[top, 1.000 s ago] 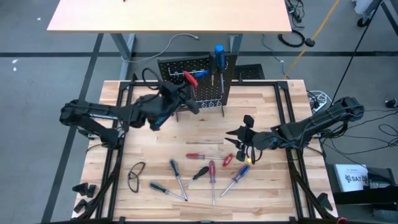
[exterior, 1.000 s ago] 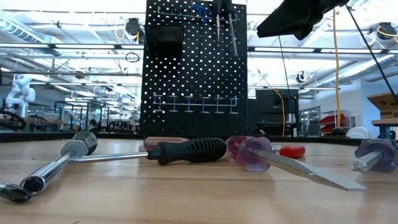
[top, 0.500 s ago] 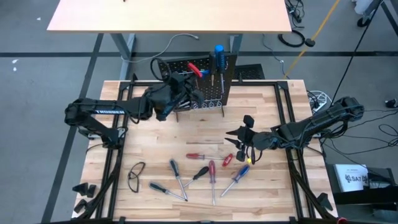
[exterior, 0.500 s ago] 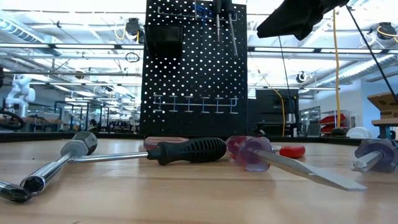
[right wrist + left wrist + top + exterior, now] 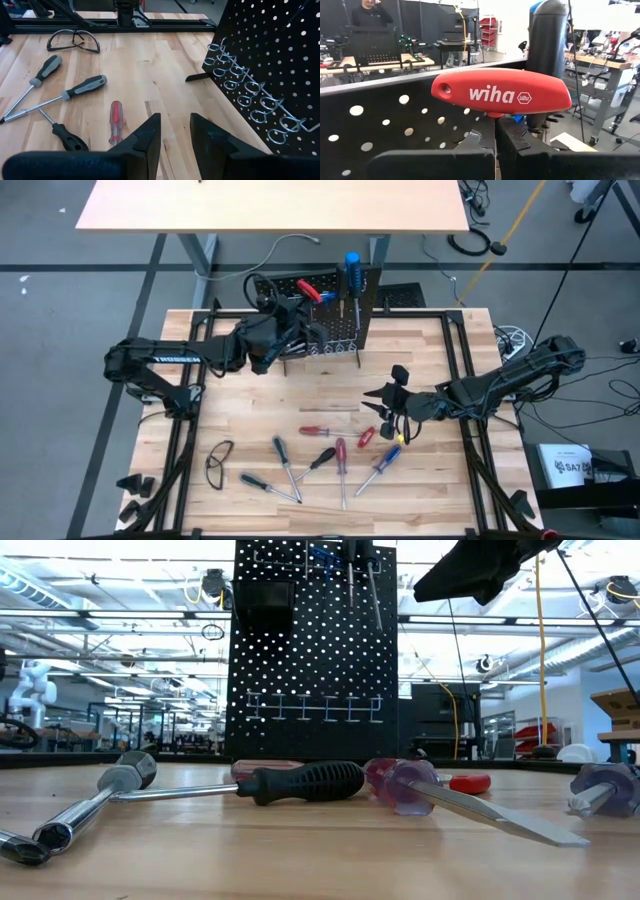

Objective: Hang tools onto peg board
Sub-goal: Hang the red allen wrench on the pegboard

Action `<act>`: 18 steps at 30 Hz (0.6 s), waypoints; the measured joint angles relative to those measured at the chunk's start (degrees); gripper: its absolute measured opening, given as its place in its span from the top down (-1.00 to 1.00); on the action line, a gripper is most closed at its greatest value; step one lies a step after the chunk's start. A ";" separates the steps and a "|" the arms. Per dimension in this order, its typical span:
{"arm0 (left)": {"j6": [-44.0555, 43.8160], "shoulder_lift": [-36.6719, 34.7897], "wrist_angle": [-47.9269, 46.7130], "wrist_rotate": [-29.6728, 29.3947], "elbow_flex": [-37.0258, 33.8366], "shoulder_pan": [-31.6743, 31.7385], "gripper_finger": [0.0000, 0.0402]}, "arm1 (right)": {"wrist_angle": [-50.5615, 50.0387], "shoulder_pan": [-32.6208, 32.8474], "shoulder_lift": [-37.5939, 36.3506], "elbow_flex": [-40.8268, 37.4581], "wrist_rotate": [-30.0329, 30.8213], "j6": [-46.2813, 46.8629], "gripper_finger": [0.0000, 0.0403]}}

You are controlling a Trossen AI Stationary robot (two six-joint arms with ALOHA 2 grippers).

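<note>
My left gripper (image 5: 298, 308) is at the top edge of the black peg board (image 5: 330, 315), shut on a red T-handle tool (image 5: 502, 92), which also shows in the high view (image 5: 310, 289). A blue-handled screwdriver (image 5: 352, 262) and a black-handled one (image 5: 547, 45) hang on the board. My right gripper (image 5: 175, 130) is open and empty above the table in front of the board, also seen in the high view (image 5: 388, 386). Several screwdrivers (image 5: 315, 455) lie flat on the table near the front. My left gripper pinches the tool between its two fingers at the stem just under the middle of the red handle (image 5: 495, 117); the fingers hide the stem itself. The handle lies crosswise over the fingertips (image 5: 512, 137), level. The tool is lifted clear, beside the board's top edge (image 5: 420, 82).
A row of metal ring hooks (image 5: 250, 97) runs along the board's lower part. Safety glasses (image 5: 219, 460) lie at the table's near left. A small red screwdriver (image 5: 314, 430) lies mid-table. A person (image 5: 370, 12) stands in the room beyond.
My left gripper has gone toward the table's far edge, reaching the peg board's top, carrying the red T-handle tool along; it has stayed shut on it. In the last half second it has hardly moved.
</note>
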 joint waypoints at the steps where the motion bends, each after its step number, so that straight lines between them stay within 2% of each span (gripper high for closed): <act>1: -0.02 0.00 -0.11 0.00 0.00 0.30 1.00 | 0.00 0.00 0.00 0.00 0.00 0.00 0.53; 12: -4.68 0.00 0.00 3.91 0.00 2.20 1.00 | -0.02 0.00 0.02 0.00 0.00 0.00 0.53; 18: -4.70 0.00 -0.36 4.09 -0.02 2.18 1.00 | -0.04 0.00 0.02 0.00 0.00 0.00 0.53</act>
